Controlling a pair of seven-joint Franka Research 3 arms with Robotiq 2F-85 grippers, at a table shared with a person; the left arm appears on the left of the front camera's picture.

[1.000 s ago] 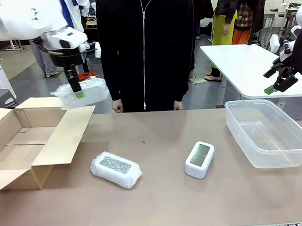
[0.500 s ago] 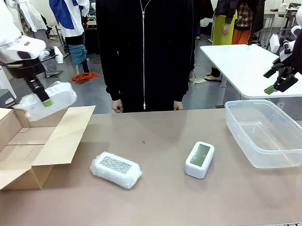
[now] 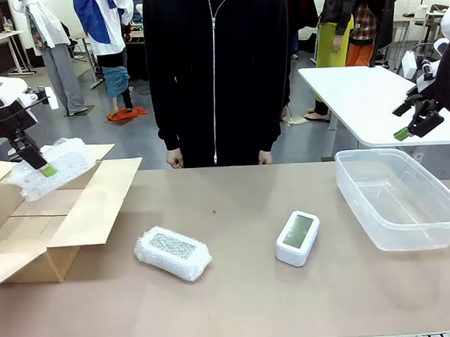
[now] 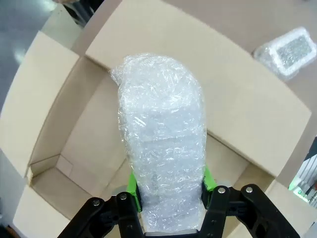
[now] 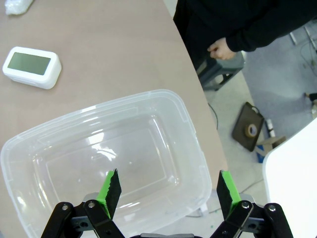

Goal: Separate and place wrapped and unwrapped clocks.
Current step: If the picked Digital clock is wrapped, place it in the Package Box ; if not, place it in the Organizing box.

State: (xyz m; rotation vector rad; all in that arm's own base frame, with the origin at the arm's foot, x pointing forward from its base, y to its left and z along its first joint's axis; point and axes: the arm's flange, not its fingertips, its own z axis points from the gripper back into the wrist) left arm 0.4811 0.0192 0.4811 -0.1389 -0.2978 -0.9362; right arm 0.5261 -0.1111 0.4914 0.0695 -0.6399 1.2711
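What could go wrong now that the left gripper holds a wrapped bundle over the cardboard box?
1. The left gripper pinches the wrapped bundle at one end only. The soft bubble wrap may slip or sag out early.
2. In the left wrist view, the far end of the wrapped bundle lies over an open flap of the cardboard box. Released here, it could hit the flap and slide onto the table.

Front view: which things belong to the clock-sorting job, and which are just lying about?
Job: first bundle, held by left tool over the box; second bundle on the table; bare clock; bin, likely a drop spot.
Lying about: white side table; orange item.
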